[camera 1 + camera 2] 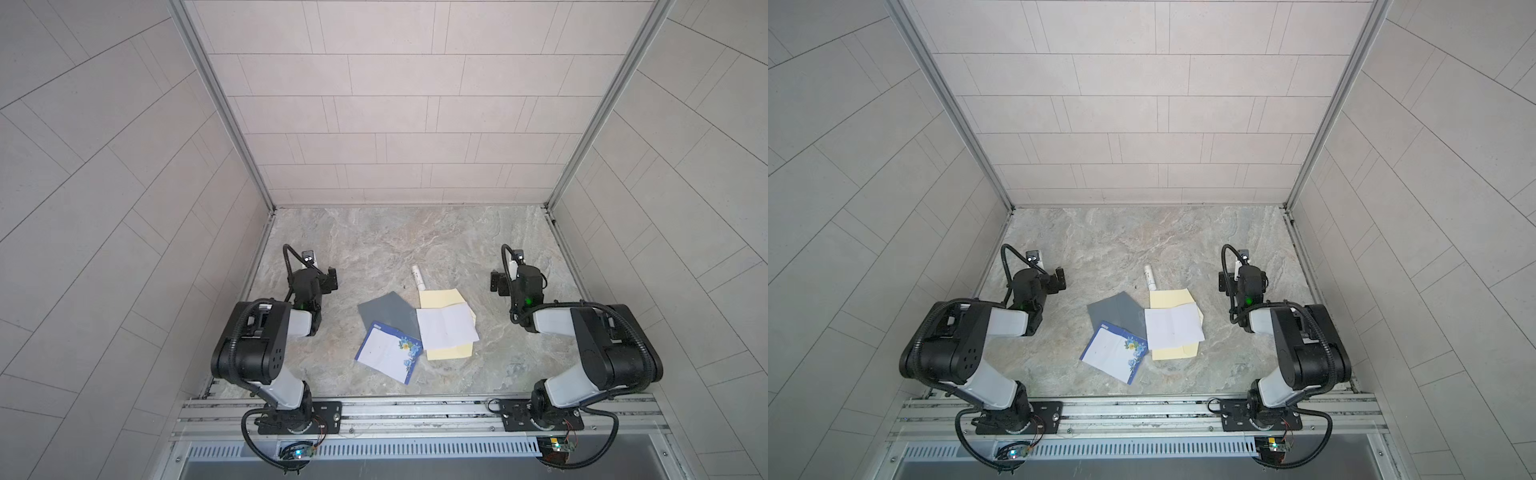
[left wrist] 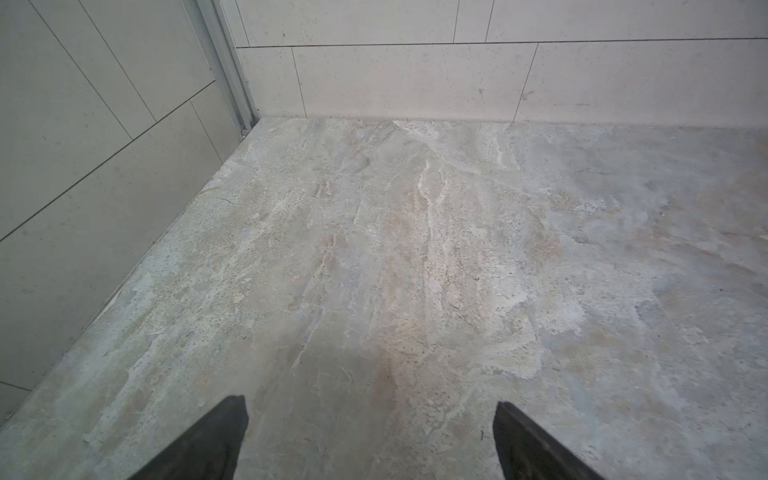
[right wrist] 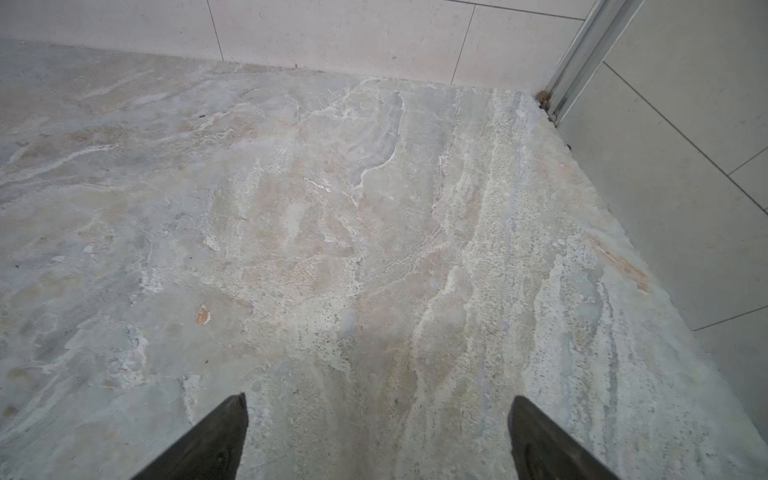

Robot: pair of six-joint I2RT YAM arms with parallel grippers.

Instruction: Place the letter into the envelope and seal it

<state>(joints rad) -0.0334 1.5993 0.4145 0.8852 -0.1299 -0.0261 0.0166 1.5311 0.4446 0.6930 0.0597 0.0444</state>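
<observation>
Left claw (image 2: 370, 405): is standing wide open, its dark fingers (image 2: 216, 440) spreading apart and gripping nothing; in a top view (image 1: 330, 279) it is keeping well apart from the papers.
Right claw (image 3: 378, 401): is also standing wide open, its fingers (image 3: 544, 444) holding nothing; in a top view (image 1: 495, 282) it is sitting opposite the left claw.
Ahead of each claw: bare marbled tabletop (image 2: 415, 249) (image 3: 332, 208) is running up to the tiled wall (image 2: 415, 79).
White tube (image 1: 417, 279) (image 1: 1149, 278): is lying on its side about midway between the two claws, level with them.
Envelope (image 1: 440, 297) (image 1: 1169, 298): the cream one is lying flat just past the tube's near end, toward the robot's base, somewhat closer to the right claw.
Letter (image 1: 446, 326) (image 1: 1173, 324): the white creased sheet is resting on top of the envelope, not inside it, covering its middle and slightly tilted; neither claw is touching it.
Grey sheet (image 1: 386, 313) (image 1: 1117, 311): is lying beside the envelope on the left claw's side, their edges meeting.
Flowered sheet (image 1: 388, 357) (image 1: 1115, 353): the blue-bordered paper is overlapping the grey sheet's near corner, lying farthest from both claws, toward the base.
</observation>
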